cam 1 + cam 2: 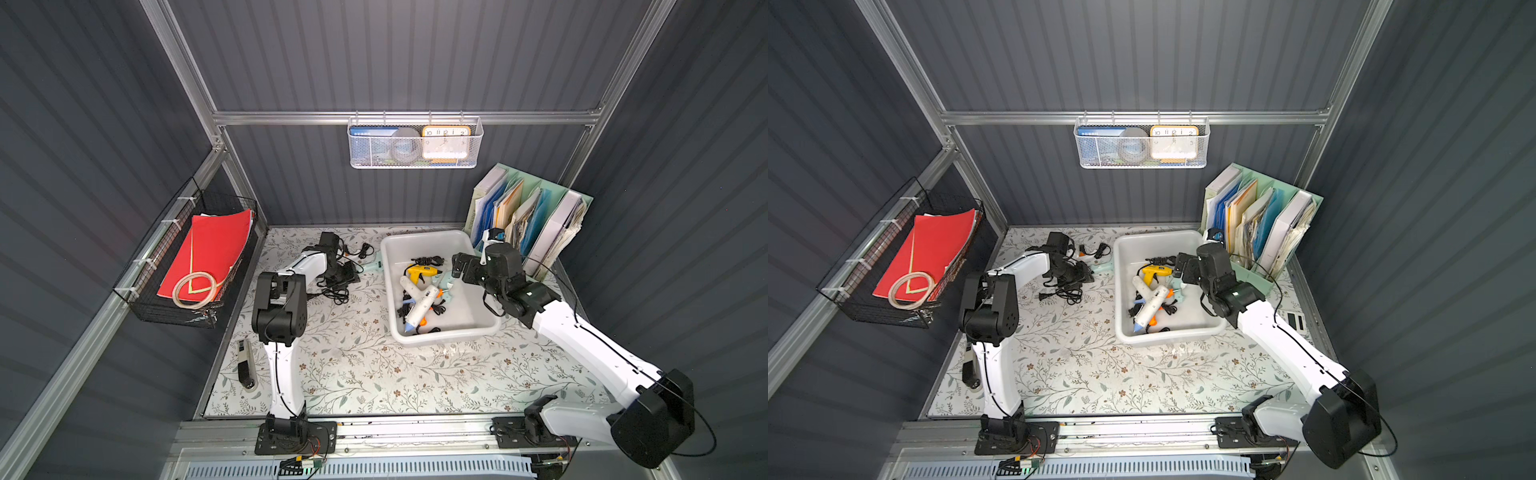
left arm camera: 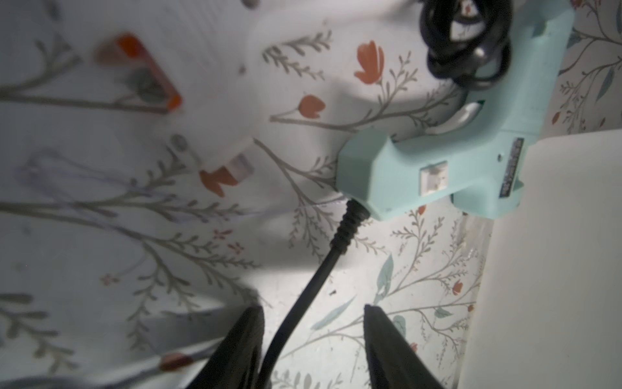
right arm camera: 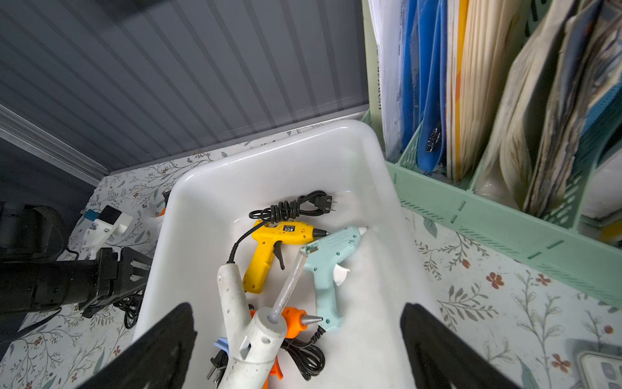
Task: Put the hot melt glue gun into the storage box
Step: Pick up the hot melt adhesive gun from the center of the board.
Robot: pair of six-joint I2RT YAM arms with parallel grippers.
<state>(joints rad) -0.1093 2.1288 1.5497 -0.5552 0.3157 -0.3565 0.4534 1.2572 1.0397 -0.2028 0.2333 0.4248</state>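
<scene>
A teal hot melt glue gun (image 2: 437,168) lies on the floral table, close against the outer wall of the storage box (image 2: 555,269). Its black cord (image 2: 336,242) runs back between the fingers of my left gripper (image 2: 312,308). The jaws stand apart, and the cord lies close to one finger. In both top views the left gripper (image 1: 345,274) sits low just left of the box (image 1: 449,334). My right gripper (image 3: 297,304) hangs wide open and empty over the box (image 3: 269,148). In it lie a yellow gun (image 3: 279,235), a teal gun (image 3: 330,256) and a white gun (image 3: 249,330).
A blurred white and orange object (image 2: 218,101) lies on the table near the teal gun. Loose black cords (image 1: 336,291) lie by the left arm. A green file rack (image 1: 532,216) stands behind the box. A black wire basket (image 1: 187,257) and a white mesh basket (image 1: 415,143) hang on the walls.
</scene>
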